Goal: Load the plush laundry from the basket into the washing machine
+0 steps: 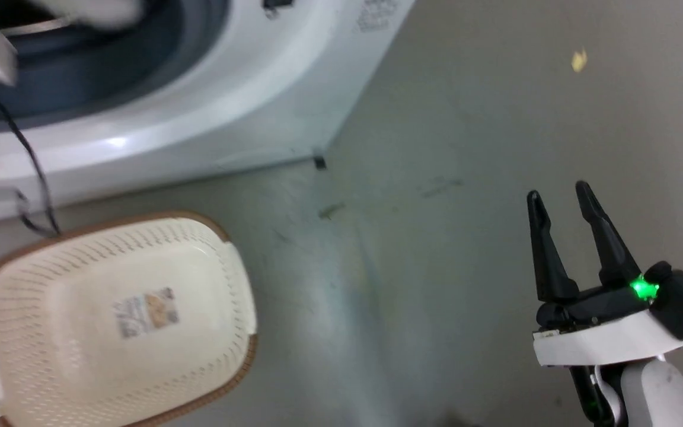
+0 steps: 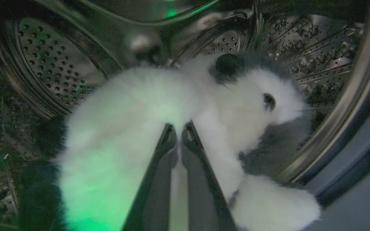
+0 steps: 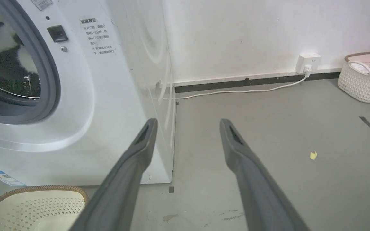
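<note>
While the large white front-loading washing machine (image 3: 108, 96) is standing with its round opening uncovered, its shiny perforated steel drum (image 2: 53, 70) is holding the fluffy black-and-white panda soft toy (image 2: 133, 102). The toy is lying straight ahead of the left gripper (image 2: 178, 128) and touching its tips. The toy's long axis is running across the fingers, with the head off to their right and one white limb trailing back towards the drum's lip. The fingers are sitting nearly together with a sliver of white fur between them, so they are apparently pinching the panda soft toy. Letting go looks like the coming move. The small cream perforated plastic basket (image 1: 51, 267) with the brown rim is carrying nothing but a paper label (image 1: 146, 311). The right gripper (image 1: 558, 193) is hanging well to that basket's right, far from the toy, with its fingers spread and holding nothing.
</note>
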### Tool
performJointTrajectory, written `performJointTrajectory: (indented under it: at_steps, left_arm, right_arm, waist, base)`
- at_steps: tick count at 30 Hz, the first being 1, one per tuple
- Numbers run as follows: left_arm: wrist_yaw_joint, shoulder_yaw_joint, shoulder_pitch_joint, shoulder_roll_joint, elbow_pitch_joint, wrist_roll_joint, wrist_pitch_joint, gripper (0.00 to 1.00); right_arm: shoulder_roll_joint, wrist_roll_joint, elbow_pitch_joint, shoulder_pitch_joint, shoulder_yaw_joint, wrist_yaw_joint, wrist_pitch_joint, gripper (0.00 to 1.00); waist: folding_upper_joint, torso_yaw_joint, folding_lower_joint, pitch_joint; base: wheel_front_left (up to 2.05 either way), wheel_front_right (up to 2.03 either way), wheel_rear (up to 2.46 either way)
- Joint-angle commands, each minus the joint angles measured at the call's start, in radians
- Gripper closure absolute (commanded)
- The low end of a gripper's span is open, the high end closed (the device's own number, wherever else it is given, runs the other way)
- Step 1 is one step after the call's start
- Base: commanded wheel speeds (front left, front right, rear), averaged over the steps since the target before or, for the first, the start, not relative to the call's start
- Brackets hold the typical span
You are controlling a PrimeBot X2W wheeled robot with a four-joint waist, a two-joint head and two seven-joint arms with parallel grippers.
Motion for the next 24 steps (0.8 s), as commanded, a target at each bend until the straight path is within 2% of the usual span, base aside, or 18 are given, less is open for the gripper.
performJointTrajectory:
  at_steps: [1,10,14,19,20,21,22,24]
  left_arm:
    - [-0.004,-0.002,-0.059,0.019,0.023,0.011,0.011,1.0]
    - [-0.01,-0.057,-0.268,0.097,0.247,0.071,0.129,1.0]
    - [-0.012,-0.068,-0.297,0.102,0.315,0.067,0.174,1.0]
    - [-0.016,-0.087,-0.302,0.084,0.364,0.052,0.162,1.0]
    - [-0.017,-0.091,-0.301,0.08,0.371,0.049,0.151,0.8]
    - [-0.017,-0.094,-0.298,0.075,0.378,0.047,0.135,0.48]
    - [-0.017,-0.095,-0.293,0.069,0.387,0.043,0.12,0.0]
    - [-0.017,-0.096,-0.274,0.056,0.407,0.034,0.086,0.0]
  right_arm:
    - [0.001,0.011,-0.003,-0.02,0.0,-0.001,-0.005,0.0]
    - [0.001,0.036,-0.007,-0.056,0.009,-0.001,-0.005,0.0]
    - [0.001,0.041,-0.006,-0.06,0.007,-0.001,-0.005,0.0]
    - [0.001,0.034,0.0,-0.069,0.005,-0.001,-0.005,0.0]
    - [0.001,0.031,-0.001,-0.072,0.003,-0.001,-0.005,0.0]
    - [0.001,0.027,-0.001,-0.074,-0.001,-0.001,-0.005,0.0]
    - [0.001,0.021,-0.002,-0.075,-0.005,-0.001,-0.005,0.0]
    - [0.001,0.007,-0.003,-0.074,-0.015,-0.001,-0.005,0.0]
  waist:
    - [0.0,-0.059,-0.0002,0.082]
    - [0.0,-0.09,-0.0002,0.164]
    - [0.0,-0.085,-0.0002,0.175]
    - [0.0,-0.066,-0.0002,0.165]
    - [0.0,-0.062,-0.0002,0.16]
    - [0.0,-0.056,-0.0002,0.151]
    - [0.0,-0.051,-0.0002,0.141]
    - [0.0,-0.037,-0.0002,0.113]
  base:
    - [0.0,0.0,0.0]
    - [0.0,0.0,0.0]
    - [0.0,0.0,0.0]
    - [0.0,0.0,0.0]
    - [0.0,0.0,0.0]
    - [0.0,0.0,0.0]
    - [0.0,0.0,0.0]
    - [0.0,0.0,0.0]
